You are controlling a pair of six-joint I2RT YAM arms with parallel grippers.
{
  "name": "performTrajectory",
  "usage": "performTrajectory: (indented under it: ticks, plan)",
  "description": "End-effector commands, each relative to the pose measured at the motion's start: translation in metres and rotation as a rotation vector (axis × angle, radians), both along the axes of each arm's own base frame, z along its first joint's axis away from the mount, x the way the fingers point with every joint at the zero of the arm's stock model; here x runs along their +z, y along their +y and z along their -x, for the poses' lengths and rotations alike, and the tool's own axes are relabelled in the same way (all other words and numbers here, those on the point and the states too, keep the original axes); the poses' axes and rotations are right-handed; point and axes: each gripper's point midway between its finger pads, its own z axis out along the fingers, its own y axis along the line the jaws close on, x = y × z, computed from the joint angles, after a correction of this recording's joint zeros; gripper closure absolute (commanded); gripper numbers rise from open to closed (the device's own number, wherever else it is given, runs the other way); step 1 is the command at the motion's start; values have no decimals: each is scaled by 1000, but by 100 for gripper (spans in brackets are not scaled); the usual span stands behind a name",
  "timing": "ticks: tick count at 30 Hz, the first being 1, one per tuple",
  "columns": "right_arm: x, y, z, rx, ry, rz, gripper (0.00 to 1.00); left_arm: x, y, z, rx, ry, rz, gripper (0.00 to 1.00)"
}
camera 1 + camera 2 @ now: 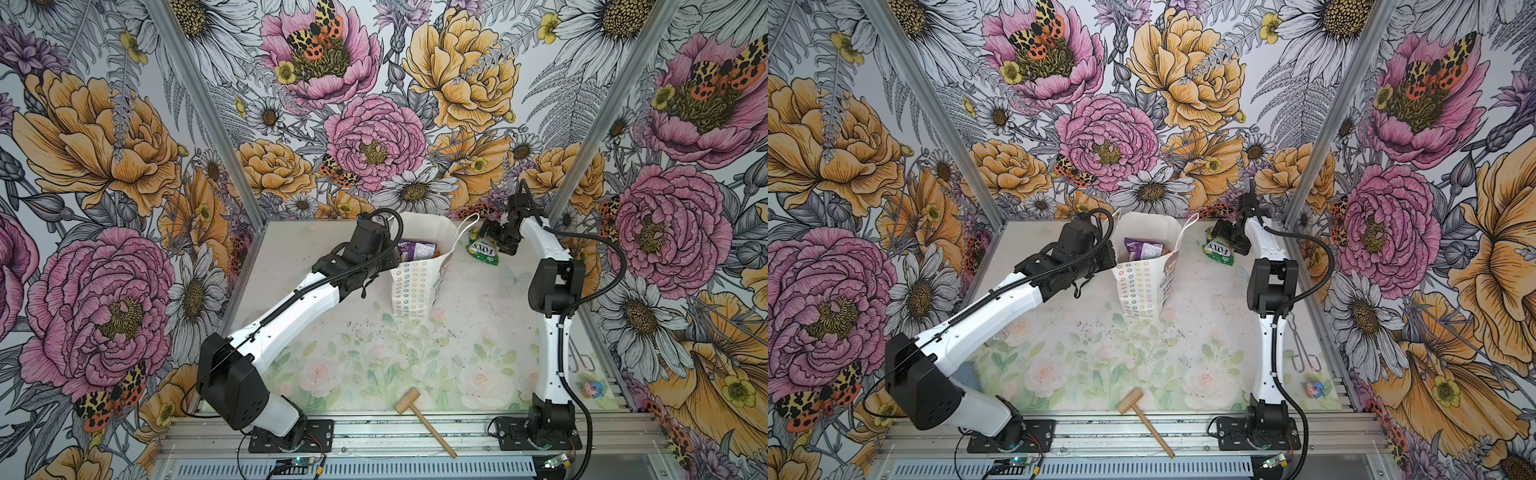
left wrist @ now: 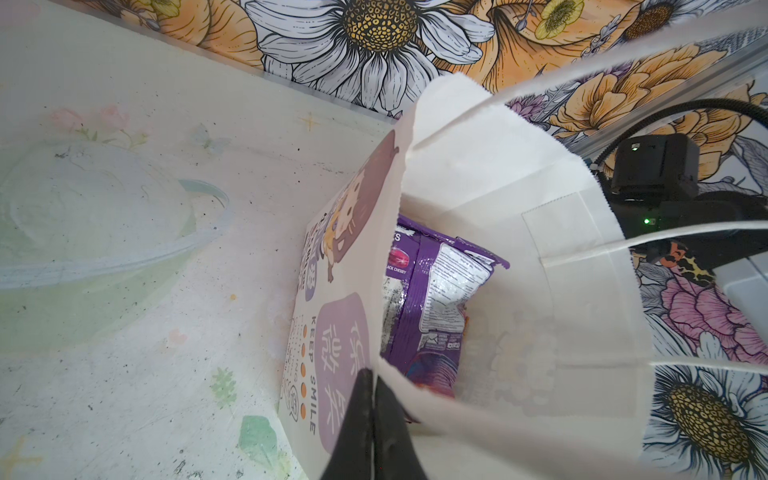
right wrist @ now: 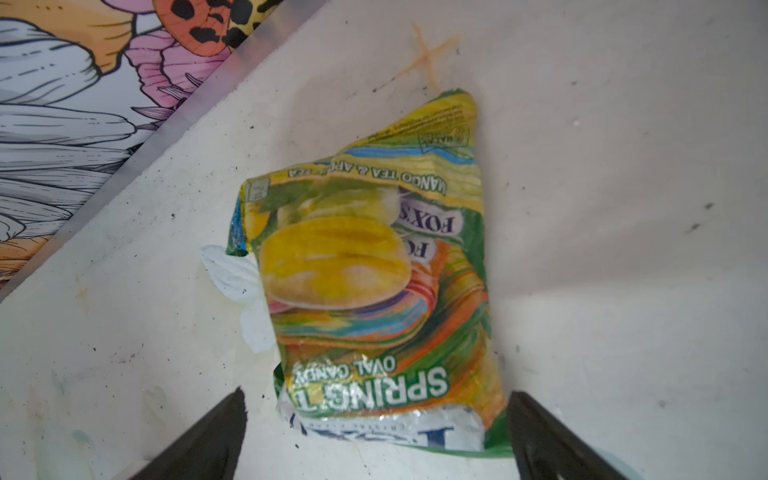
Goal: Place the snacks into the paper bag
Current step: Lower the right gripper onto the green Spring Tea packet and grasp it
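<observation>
Slippage is my main worry here; the green packet is glossy and lies flat on the table, at the far right, near the back wall and just right of the paper bag; the right gripper hovers over it with its fingers spread wide, one on each side of the packet's near end, and as far as I can tell neither is touching it; if the fingers close only on that end they could skate off the foil, or the rest could dangle and snag on the bag's rim or cord handles during the carry; coming down too low could also scrape the fingertips on the table; the other weak spot is the bag itself, since it's light paper and the left gripper is pinched tight on a thin bit of its rim; a bump from the other arm could pull the paper free or tip the whole thing; a purple packet already sits inside; orientation-wise, the green packet's long axis runs roughly from the table's front toward the back wall, a bit skewed, with its lettering upside down in both top views and its far end crumpled; the open fingers span its short width, which looks sensible to me; the bag stands upright, long axis vertical, mouth facing up.
</observation>
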Motion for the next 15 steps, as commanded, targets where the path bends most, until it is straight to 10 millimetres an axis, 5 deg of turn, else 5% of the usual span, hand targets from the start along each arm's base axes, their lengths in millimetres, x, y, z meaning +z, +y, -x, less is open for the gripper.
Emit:
performTrajectory:
  ticks: [1,15]
  plan:
    - [-18,7,-4,6,9,0,0,20,-6,0,-34,-51,47,100]
    - [-42,3,1,1,57,51,1,21,-10,0,-44,-51,48,100]
